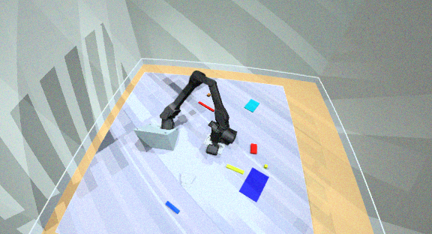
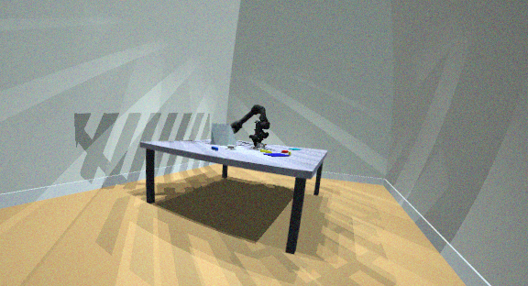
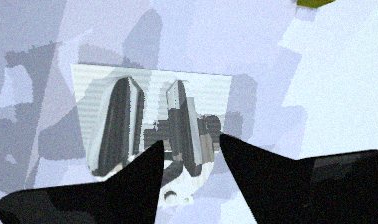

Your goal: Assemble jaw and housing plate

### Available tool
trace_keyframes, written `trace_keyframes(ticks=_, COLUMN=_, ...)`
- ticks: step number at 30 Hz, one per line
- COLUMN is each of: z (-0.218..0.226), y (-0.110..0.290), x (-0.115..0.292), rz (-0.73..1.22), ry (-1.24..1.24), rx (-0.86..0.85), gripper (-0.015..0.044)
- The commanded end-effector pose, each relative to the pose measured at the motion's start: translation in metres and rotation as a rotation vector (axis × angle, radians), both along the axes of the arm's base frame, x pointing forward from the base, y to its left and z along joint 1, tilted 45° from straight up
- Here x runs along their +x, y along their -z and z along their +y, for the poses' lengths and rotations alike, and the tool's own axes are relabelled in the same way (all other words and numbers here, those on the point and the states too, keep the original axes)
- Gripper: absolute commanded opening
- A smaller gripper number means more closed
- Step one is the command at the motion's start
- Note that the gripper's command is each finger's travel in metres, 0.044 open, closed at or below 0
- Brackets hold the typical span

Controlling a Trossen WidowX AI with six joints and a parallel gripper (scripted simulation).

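Observation:
My gripper [image 3: 192, 142] [image 1: 215, 142] is open, low over the pale ribbed base [image 3: 88, 90]. In the wrist view its fingertips stand apart on either side of the lower part of one jaw [image 3: 178, 120], a narrow upright piece, and do not visibly grip it. The other jaw [image 3: 121, 120] stands to the left, outside the fingers, with a gap between the jaws. Dark toothed shapes show beside the nearer jaw; whether the teeth mesh is unclear. The pins and stubs cannot be made out. The whitish housing plate [image 1: 187, 179] [image 2: 231, 147] lies on the table apart from the base.
A large grey-blue block [image 1: 157, 139] [image 2: 222, 134] stands by the arm's foot. A yellow bar [image 1: 235, 169], blue sheet [image 1: 254, 184], red block [image 1: 253, 148] and small yellow cube [image 1: 265, 166] lie right of the gripper. A blue bar [image 1: 172, 207] lies near the front; a cyan sheet [image 1: 252, 105] lies behind.

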State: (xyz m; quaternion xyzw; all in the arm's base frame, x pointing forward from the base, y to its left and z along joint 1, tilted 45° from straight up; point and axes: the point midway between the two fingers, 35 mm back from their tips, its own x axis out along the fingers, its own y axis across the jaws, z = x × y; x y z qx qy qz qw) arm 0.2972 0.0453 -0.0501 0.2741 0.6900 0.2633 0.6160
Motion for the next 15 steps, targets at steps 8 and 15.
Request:
trace_keyframes(ticks=8, z=-0.043, y=-0.044, x=0.007, rz=-0.016, ry=0.002, rx=-0.006, gripper=0.0224)
trace_keyframes(ticks=15, z=-0.048, y=-0.03, x=0.007, rz=0.035, ry=0.062, rx=-0.018, gripper=0.0355)
